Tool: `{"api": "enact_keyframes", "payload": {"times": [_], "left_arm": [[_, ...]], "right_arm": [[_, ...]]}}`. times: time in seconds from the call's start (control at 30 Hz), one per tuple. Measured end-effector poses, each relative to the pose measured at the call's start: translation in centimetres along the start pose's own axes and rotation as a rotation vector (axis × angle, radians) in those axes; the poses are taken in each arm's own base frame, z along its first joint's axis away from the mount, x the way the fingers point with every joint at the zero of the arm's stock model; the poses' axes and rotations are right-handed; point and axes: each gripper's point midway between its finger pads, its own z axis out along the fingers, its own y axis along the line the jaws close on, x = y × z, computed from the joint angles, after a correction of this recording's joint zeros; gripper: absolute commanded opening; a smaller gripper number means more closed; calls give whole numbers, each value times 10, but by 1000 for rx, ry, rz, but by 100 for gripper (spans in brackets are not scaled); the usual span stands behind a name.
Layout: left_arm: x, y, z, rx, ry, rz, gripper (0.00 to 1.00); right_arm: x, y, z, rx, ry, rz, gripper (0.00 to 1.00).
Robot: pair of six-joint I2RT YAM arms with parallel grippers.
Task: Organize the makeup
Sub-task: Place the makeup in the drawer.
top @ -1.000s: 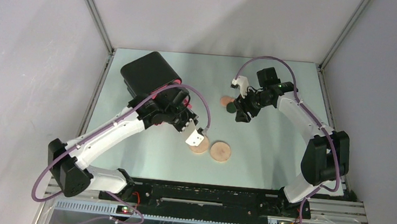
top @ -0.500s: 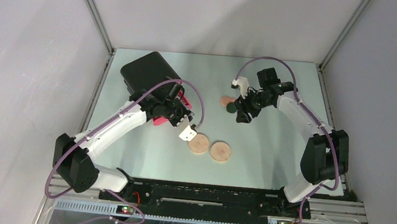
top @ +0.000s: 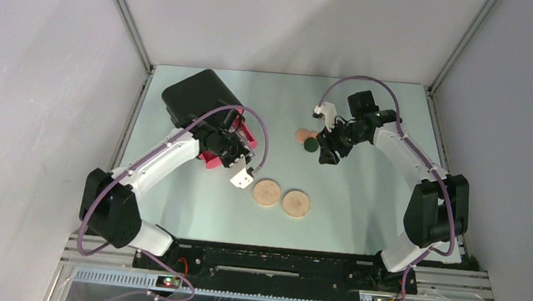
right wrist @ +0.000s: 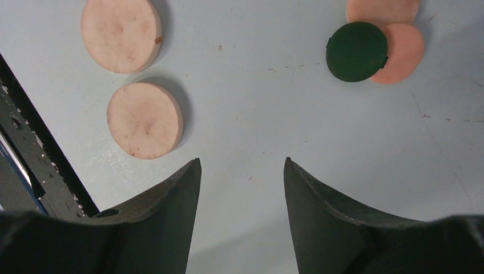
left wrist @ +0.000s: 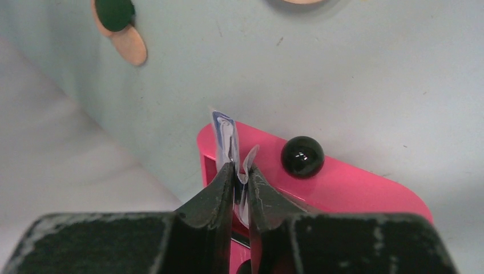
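My left gripper (left wrist: 240,174) is shut on a clear packet (left wrist: 225,134) that sticks up between its jaws. It hangs over the open pink drawer (left wrist: 354,188) with the black knob (left wrist: 302,157); in the top view the left gripper (top: 230,158) is at the drawer's front. Two tan round discs (top: 267,192) (top: 295,202) lie side by side mid-table. A dark-green round (top: 311,145) overlaps a peach round (top: 303,134) further back. My right gripper (top: 321,154) stands open just right of them, with bare table between its fingertips (right wrist: 242,162). Its view shows the green round (right wrist: 357,51) and both discs (right wrist: 145,120).
The black box (top: 197,97) stands at the back left, its pink drawer (top: 211,162) pulled out toward the middle. Grey walls close the table on the left, back and right. Both arm bases sit along the near edge.
My left arm has moved a little lower over the pink drawer, carrying the packet. The right arm has barely shifted.
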Motion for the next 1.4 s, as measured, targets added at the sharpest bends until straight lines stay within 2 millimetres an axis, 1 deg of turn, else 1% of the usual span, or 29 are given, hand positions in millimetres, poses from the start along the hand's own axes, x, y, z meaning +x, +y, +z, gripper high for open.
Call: {"api": "enact_keyframes", "payload": {"times": [0.17,0.43,0.77,1.0,1.2,1.4], "left_arm": [[10,-10,5,37,-6,22,22],[23,-12,6,41,-14,16,27],[41,-13,-3,30,14,-24,36],[47,-17,-4,36,19,-44,43],[54,-12,-4,36,34,-46,49],[53,-13,-4,34,25,-59,57]], "right_arm": [[1,-3,-2,6,-1,7,64],[2,-5,-3,11,-2,12,64],[6,-7,2,5,12,22,64],[7,-7,3,4,15,23,64],[7,-7,3,3,16,22,64],[7,-7,3,3,16,21,64]]}}
